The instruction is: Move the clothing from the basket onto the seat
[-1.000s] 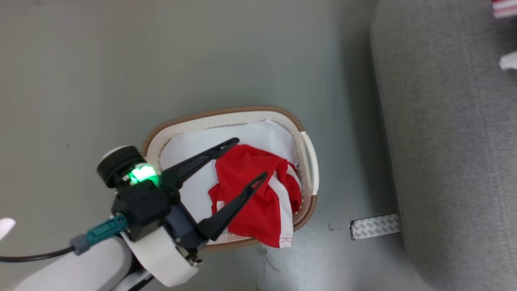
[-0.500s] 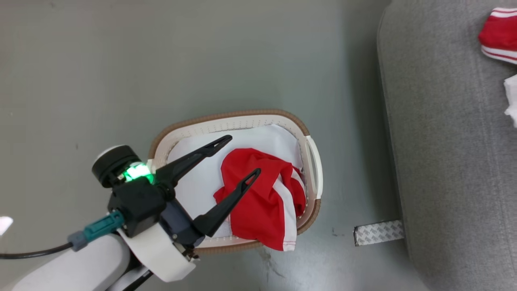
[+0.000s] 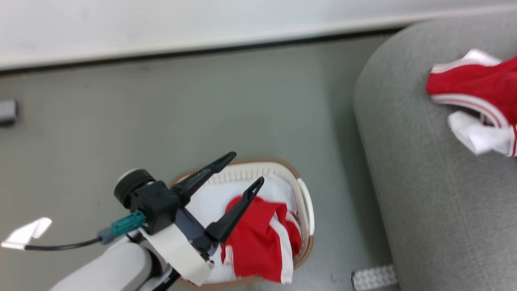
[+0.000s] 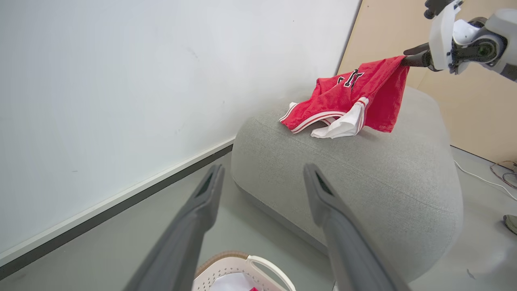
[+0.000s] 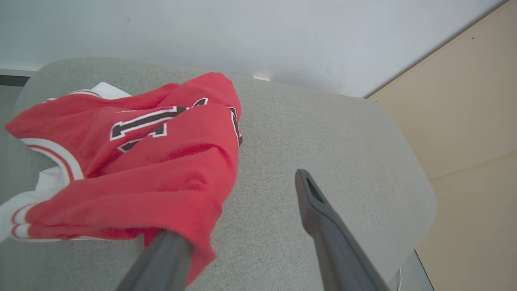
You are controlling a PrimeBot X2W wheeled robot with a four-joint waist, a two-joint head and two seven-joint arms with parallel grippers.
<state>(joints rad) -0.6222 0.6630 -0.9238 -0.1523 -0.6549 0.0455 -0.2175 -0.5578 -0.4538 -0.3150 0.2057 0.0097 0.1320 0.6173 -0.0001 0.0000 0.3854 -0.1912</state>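
Note:
The off-white basket [image 3: 305, 204] with a brown rim stands on the floor left of the grey seat [image 3: 424, 194]. A red garment with white trim [image 3: 258, 242] lies in it on white fabric [image 3: 208, 204]. My left gripper [image 3: 246, 167] hangs open above the basket, holding nothing; its wrist view shows the basket's handle [image 4: 262, 266] below the fingers. A red jersey with lettering [image 5: 133, 161] and a white piece [image 3: 476, 137] lie on the seat [image 5: 323, 121]. My right gripper [image 5: 258, 176] stands open over the seat, the jersey's edge draped over its left finger [image 5: 161, 258].
A white wall with a dark skirting line [image 3: 202, 50] runs behind the basket. A textured tape strip [image 3: 373, 278] lies on the floor by the seat's base. A white scrap [image 3: 26, 233] lies at the left. A beige panel [image 4: 476, 113] stands behind the seat.
The head camera has tipped up, so the basket sits lower in the picture and the wall and the jersey on the seat have come in. The left gripper stays open, now over the basket's far rim.

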